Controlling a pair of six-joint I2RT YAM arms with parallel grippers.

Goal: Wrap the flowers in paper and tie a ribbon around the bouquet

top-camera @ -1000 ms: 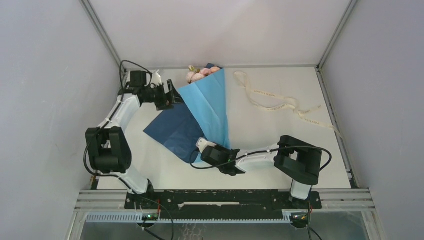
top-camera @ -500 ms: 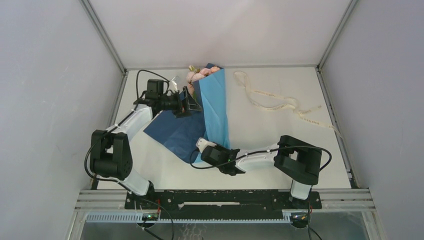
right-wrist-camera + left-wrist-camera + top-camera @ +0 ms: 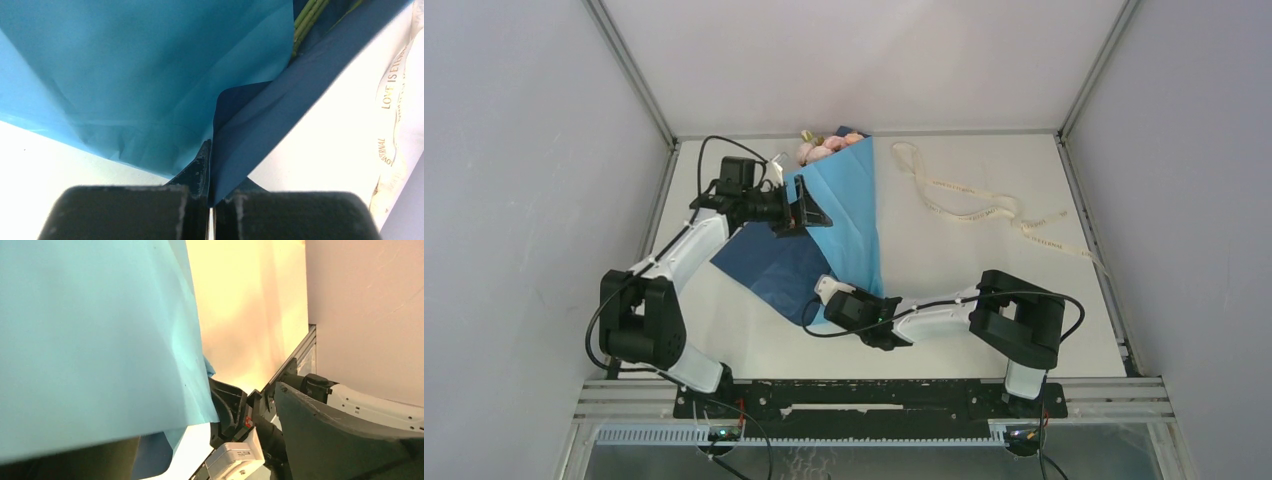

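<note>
Left hand (image 3: 808, 212) spread wide, sitting at the left edge of the paper's (image 3: 852, 215) light-blue flap near its wide far end. In the wrist view the flap drapes over one finger and does not look clamped. Right hand (image 3: 209, 199) pressed together, pinching the paper's near corner where the light and dark faces meet.

Flowers (image 3: 824, 151) lie inside the fold. Pink blooms poke out at the far end by the back wall, and green stems (image 3: 305, 20) (seen only from the right wrist) run down toward the right hand. The bundle's long axis therefore runs far to near across the middle of the desk (image 3: 984, 290), wide at the blooms and narrowing to the pinched corner.

One dark-blue half of the paper lies flat on the desk to the left of that axis, just nearer than the left hand. Wrapping looks partly done. Closing the cone likely means carrying that left half rightward across the stems, and the left hand is the nearer and the free one.

Ribbon (image 3: 984, 205) lies in loose loops well apart to the right, nearer the right arm and untouched.
</note>
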